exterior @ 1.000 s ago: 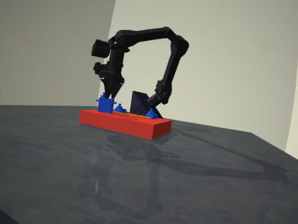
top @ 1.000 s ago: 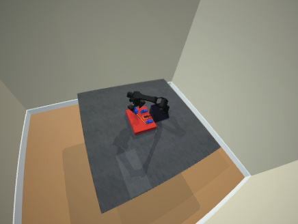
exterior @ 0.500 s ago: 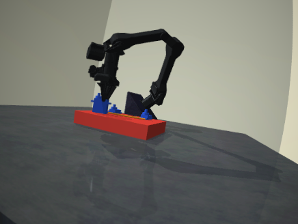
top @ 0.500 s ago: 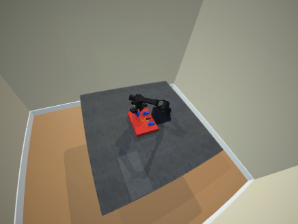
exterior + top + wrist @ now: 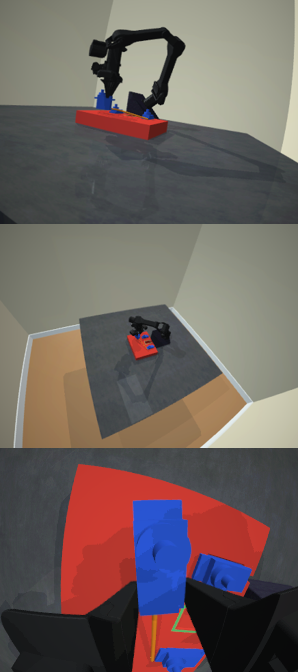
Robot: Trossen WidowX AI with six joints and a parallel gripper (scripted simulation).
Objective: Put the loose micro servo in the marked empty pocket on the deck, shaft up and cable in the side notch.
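Blue micro servo clamped between gripper fingers for lift; green-outlined pocket just right, red deck beneath.

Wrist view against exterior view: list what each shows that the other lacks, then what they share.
Only the wrist view shows the green outline marking the pocket, partly hidden behind a finger, and the fingers flanking the loose servo from above.

Only the exterior view shows the whole arm arched over the scene, the deck's side wall and its height above the dark mat.

Both show the hand shut on the loose servo, the red deck, other blue servos and the orange cable.
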